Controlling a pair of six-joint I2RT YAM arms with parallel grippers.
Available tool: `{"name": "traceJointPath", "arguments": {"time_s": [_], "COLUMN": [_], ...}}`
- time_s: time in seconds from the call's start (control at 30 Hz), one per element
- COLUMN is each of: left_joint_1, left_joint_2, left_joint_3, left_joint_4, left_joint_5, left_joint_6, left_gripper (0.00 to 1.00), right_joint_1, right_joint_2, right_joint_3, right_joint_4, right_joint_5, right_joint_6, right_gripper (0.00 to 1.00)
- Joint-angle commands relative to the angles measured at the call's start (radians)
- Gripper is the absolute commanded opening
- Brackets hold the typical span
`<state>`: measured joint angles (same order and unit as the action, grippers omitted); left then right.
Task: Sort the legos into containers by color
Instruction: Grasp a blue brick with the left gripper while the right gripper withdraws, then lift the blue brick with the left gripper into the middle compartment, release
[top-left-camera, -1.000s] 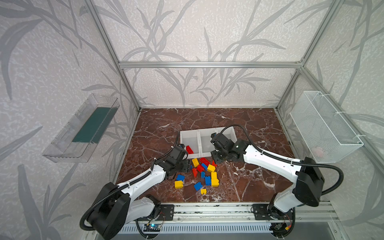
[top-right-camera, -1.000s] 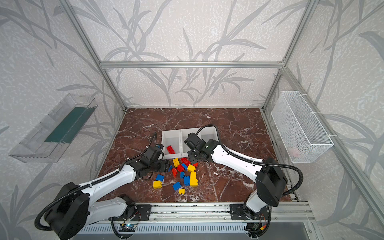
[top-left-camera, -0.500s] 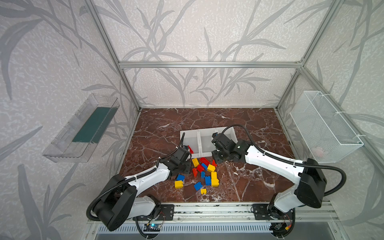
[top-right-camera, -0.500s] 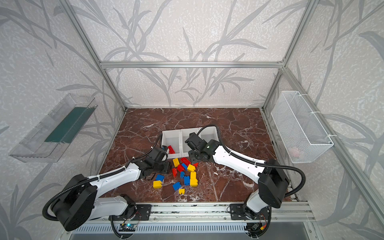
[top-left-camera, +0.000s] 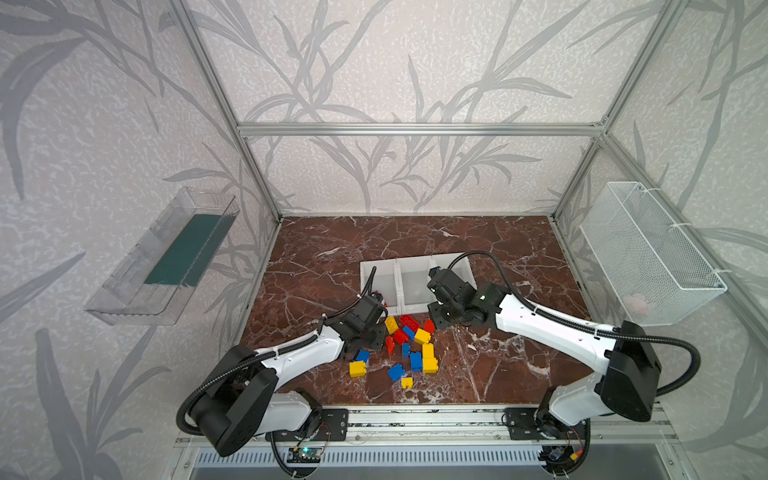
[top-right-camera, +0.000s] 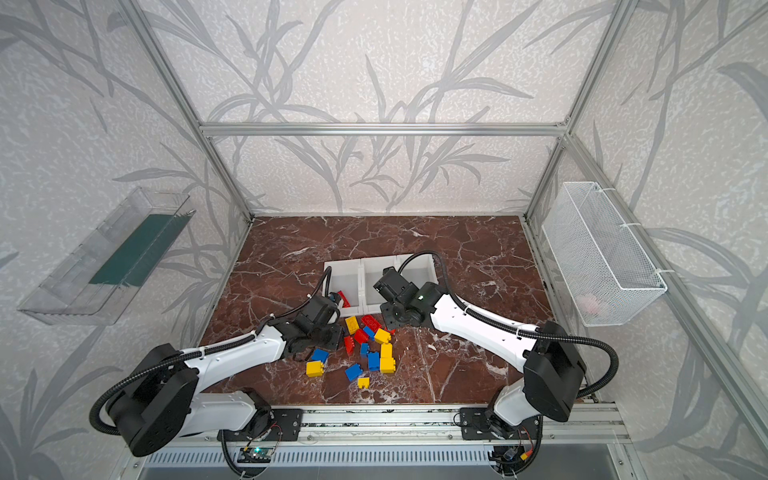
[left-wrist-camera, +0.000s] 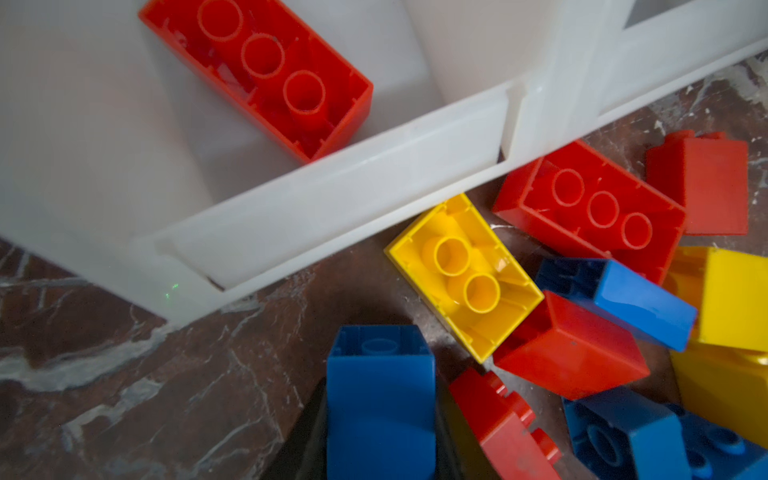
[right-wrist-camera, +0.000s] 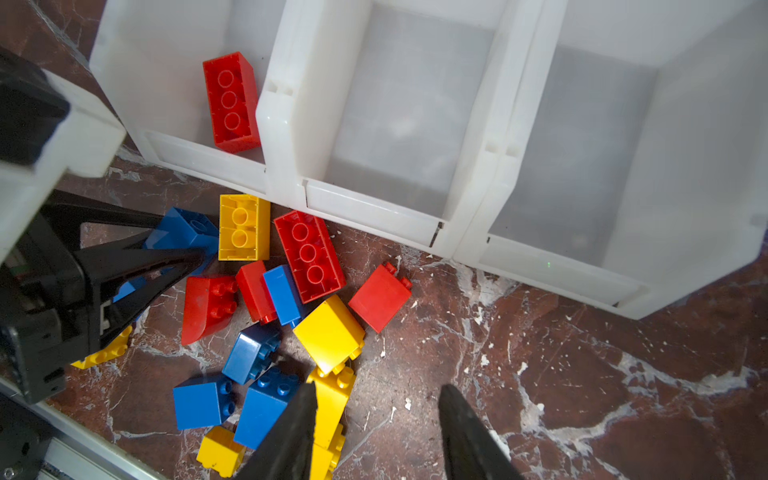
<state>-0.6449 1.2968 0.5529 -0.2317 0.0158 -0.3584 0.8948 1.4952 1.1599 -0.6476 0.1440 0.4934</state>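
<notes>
1. Plastic, hard and glossy, the legos lie in a loose heap on the marble floor, just in front of three joined white bins. One long red brick already lies in the end bin on the left arm's side.
2. The left gripper is clenched on a blue brick, its fingers pressed against the brick's smooth opposite sides.
3. The right gripper is released, jaws apart over bare floor beside the heap, holding nothing.
4. Each brick looks light and rigid, unlikely to crush. The slick walls may slip, so two flat parallel faces seem a better hold than the studs or any sloped face.
</notes>
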Motion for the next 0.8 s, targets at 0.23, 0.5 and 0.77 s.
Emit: {"name": "traceJointPath", "arguments": {"time_s": [0.23,0.5,0.77], "left_joint_1": [-0.061,-0.066,-0.065], "left_joint_2": [-0.118,-0.045,0.180], "left_joint_3": [0.111,0.242,0.432], "left_joint_4": [-0.055,0.050,0.064], "left_joint_5": [-0.006,0.024,0.024], "left_joint_6": [-0.006,0.020,0.093], "left_gripper": [0.31,0.31,0.31], "right_joint_1": [0.000,0.000,0.000], "right_joint_2": [-0.086,-0.140,-0.212], "right_joint_3": [-0.033,-0.070,-0.122], "right_joint_4": [-0.029,-0.033,-0.052], "right_joint_5": [0.052,0.088,0.108], "right_joint_6": [0.018,0.026,0.041], "right_gripper": [0.49,0.48,0.48]}}
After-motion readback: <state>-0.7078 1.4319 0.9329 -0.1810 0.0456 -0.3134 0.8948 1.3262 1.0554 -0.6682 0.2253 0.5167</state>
